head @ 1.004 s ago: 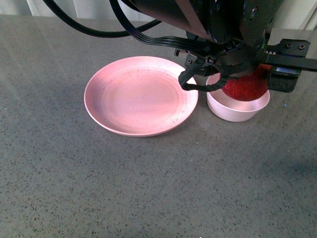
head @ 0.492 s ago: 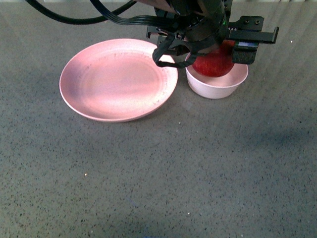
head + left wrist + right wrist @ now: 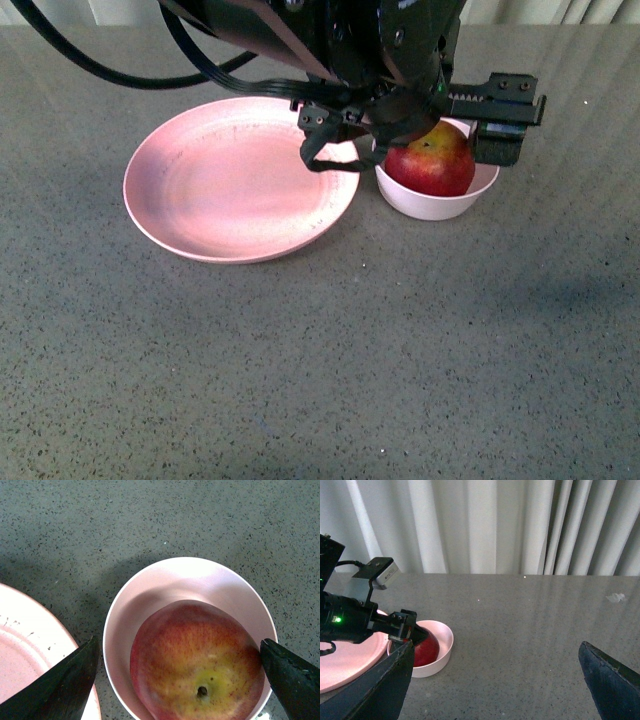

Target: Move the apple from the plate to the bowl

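Note:
The dark-red apple with its yellow top sits inside the small pale bowl. The wide pink plate lies empty just left of the bowl. My left gripper hovers right above the bowl, open, its fingers spread wider than the apple. In the left wrist view the apple fills the bowl, the left gripper straddles it without touching, and the plate shows at the edge. My right gripper is open over bare table, apart from the bowl and apple.
Grey speckled tabletop spreads around the dishes. The left arm's body and black cables hang over the plate's far edge. White curtains stand behind the table. A small white scrap lies far off on the right arm's side.
The left gripper has let go of the apple and spread off it. The apple now rests in the bowl with its yellow top showing.

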You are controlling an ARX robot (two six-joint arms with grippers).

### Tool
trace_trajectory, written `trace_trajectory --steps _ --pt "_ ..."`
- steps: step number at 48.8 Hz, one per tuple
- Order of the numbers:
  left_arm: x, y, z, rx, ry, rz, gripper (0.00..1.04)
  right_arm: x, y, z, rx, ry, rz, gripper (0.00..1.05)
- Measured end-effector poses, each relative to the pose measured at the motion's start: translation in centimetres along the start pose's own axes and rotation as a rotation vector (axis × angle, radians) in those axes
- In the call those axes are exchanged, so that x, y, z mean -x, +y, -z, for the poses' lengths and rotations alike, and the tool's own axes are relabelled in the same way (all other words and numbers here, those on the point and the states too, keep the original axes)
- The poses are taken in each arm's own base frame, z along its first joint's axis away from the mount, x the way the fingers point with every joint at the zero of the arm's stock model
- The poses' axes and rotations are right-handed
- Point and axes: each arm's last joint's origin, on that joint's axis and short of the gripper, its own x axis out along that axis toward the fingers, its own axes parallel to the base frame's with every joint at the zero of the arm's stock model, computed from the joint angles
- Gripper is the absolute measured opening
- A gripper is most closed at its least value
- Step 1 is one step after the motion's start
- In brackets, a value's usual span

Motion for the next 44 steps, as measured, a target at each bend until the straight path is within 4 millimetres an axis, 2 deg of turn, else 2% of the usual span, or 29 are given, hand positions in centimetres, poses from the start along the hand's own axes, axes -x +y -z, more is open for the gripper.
trace_trajectory --steps 11,17,22,28,35,39,41,44 --pt "1.3 0.2 -0.2 0.013 -0.008 0.002 0.96 0.0 0.0 0.0 0.0 0.0 0.0 0.96" --pt "3.3 0.8 -1.9 0.039 -0.057 0.0 0.96 0.0 0.0 0.0 0.0 0.0 0.0 0.96" --pt "5.6 2.0 -3.9 0.086 -0.12 -0.012 0.96 0.0 0.0 0.0 0.0 0.0 0.0 0.96" --pt "8.2 5.1 -5.1 0.163 -0.176 -0.054 0.96 0.0 0.0 0.0 0.0 0.0 0.0 0.96" --pt "10.8 9.5 -4.6 0.256 -0.201 -0.144 0.96 0.0 0.0 0.0 0.0 0.0 0.0 0.96" --pt "12.2 11.6 -3.7 0.193 -0.428 -0.36 0.85 0.0 0.0 0.0 0.0 0.0 -0.002 0.96" --pt "14.2 13.2 -2.4 0.156 -0.567 -0.466 0.76 0.0 0.0 0.0 0.0 0.0 0.0 0.96" --pt "16.9 14.5 -0.9 0.114 -0.661 -0.524 0.67 0.0 0.0 0.0 0.0 0.0 0.0 0.96"
